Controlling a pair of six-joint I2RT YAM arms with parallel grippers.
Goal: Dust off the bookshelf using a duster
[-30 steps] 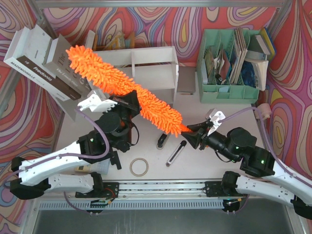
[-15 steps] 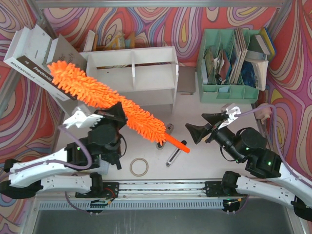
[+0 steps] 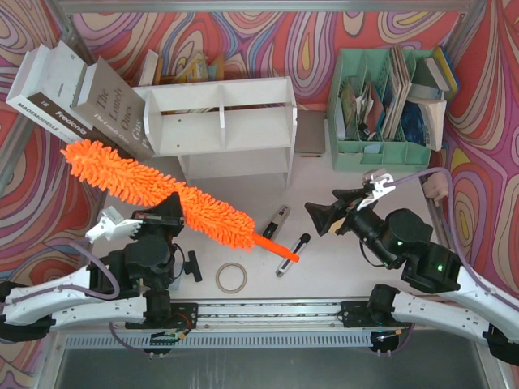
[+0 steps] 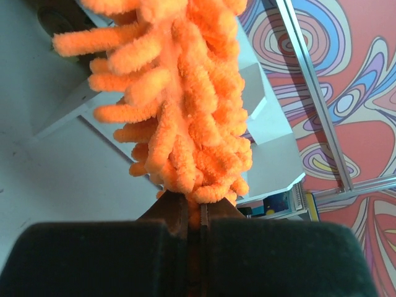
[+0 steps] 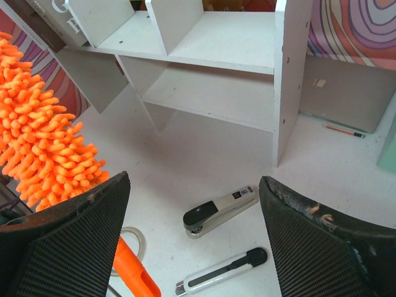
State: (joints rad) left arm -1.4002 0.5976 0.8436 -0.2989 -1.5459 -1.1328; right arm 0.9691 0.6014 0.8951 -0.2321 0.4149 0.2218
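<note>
The orange fluffy duster (image 3: 158, 190) lies slanted over the table's left, its thin handle end (image 3: 284, 253) pointing lower right. My left gripper (image 3: 166, 217) is shut on the duster's middle; in the left wrist view (image 4: 193, 207) the jaws pinch its core under the fluff (image 4: 185, 105). The white bookshelf (image 3: 223, 121) stands at the back centre, apart from the duster. My right gripper (image 3: 326, 211) is open and empty, right of the handle end. In the right wrist view (image 5: 193, 179) its fingers frame the stapler and cutter, the duster (image 5: 37, 142) at the left.
A stapler (image 3: 274, 223), a black-handled cutter (image 3: 293, 253) and a tape ring (image 3: 231, 277) lie on the table between the arms. A mint green organiser (image 3: 381, 105) stands at the back right. Books (image 3: 73, 97) lean left of the shelf.
My right gripper let go of the duster's handle, opened and drew back. My left arm pulled the duster down and left, away from the bookshelf.
</note>
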